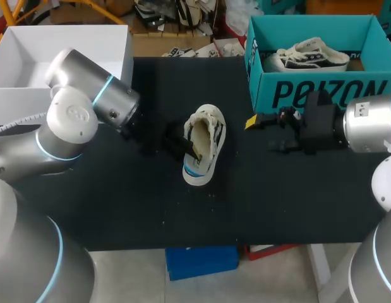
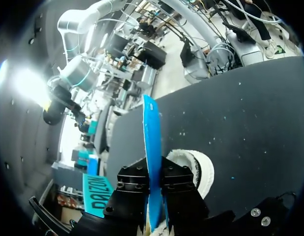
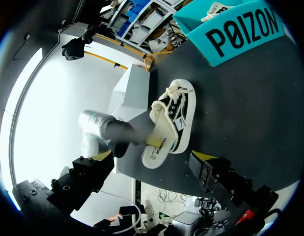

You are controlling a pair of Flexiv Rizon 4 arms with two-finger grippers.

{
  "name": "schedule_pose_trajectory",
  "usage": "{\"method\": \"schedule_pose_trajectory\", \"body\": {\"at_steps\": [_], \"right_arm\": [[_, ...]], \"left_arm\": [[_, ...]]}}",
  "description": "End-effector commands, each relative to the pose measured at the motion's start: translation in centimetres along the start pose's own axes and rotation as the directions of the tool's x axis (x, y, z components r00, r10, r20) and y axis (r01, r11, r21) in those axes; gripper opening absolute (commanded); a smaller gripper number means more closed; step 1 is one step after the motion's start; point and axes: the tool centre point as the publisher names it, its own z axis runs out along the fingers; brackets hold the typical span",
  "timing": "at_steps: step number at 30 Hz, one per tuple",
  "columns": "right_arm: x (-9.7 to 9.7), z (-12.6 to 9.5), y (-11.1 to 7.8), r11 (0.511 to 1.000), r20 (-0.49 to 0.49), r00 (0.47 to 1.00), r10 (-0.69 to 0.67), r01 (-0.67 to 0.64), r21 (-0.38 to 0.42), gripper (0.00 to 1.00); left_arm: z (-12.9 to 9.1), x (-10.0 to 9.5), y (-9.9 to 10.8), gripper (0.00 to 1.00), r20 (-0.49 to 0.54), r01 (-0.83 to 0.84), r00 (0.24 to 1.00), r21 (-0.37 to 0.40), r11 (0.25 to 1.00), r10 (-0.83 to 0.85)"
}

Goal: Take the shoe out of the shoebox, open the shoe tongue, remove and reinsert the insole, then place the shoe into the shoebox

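Soft, even overhead light fills the head view, where the pale shoe (image 1: 203, 145) casts barely a shadow on the matte black table (image 1: 119, 202) and sheen glints on the left arm (image 1: 75, 120) and right arm (image 1: 372, 123), while white glare washes out the room in both wrist views.

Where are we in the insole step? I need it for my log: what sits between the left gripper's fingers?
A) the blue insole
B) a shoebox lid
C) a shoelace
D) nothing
A: in the left wrist view the blue insole stands edge-on in the left gripper, with a black finger pressed against each of its faces.
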Motion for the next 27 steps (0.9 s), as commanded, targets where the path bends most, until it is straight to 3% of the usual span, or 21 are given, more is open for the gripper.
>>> {"method": "schedule_pose_trajectory", "body": {"at_steps": [1,27], "right_arm": [[0.0,0.0,0.0,1.0,0.002,1.0,0.001,-0.001,0.001,1.0],[0.0,0.0,0.0,1.0,0.002,1.0,0.001,-0.001,0.001,1.0]], "left_arm": [[-0.4,0.0,-1.8,0.0,0.021,-0.013,1.0,-0.009,1.0,0.013],[-3.6,-3.9,-9.9,0.0,0.223,-0.143,0.964,-0.03,0.989,0.146]]}}
